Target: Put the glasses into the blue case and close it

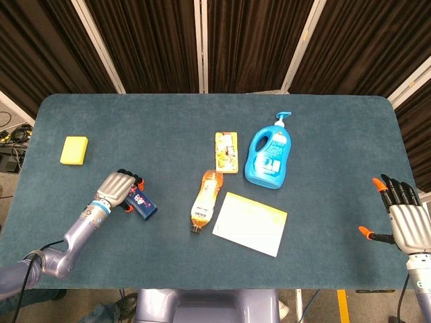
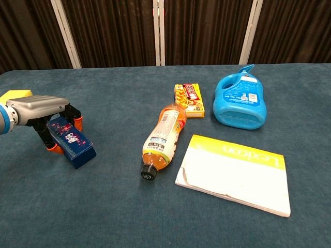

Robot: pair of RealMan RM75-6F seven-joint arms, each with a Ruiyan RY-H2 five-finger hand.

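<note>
The blue case [image 1: 143, 204], closed and printed with small flowers, lies at the table's front left; it shows closer in the chest view [image 2: 76, 143]. My left hand [image 1: 116, 188] has its fingers curled over the case's left end and grips it, thumb on the near side [image 2: 42, 111]. No glasses show in either view. My right hand [image 1: 404, 219] hovers at the far right edge of the table, fingers spread and empty; the chest view does not show it.
An orange drink bottle [image 1: 206, 200] lies on its side mid-table beside a yellow-and-white notebook [image 1: 250, 223]. Behind them are a snack box [image 1: 227, 151] and a blue detergent bottle [image 1: 271, 156]. A yellow sponge [image 1: 74, 150] sits at the back left.
</note>
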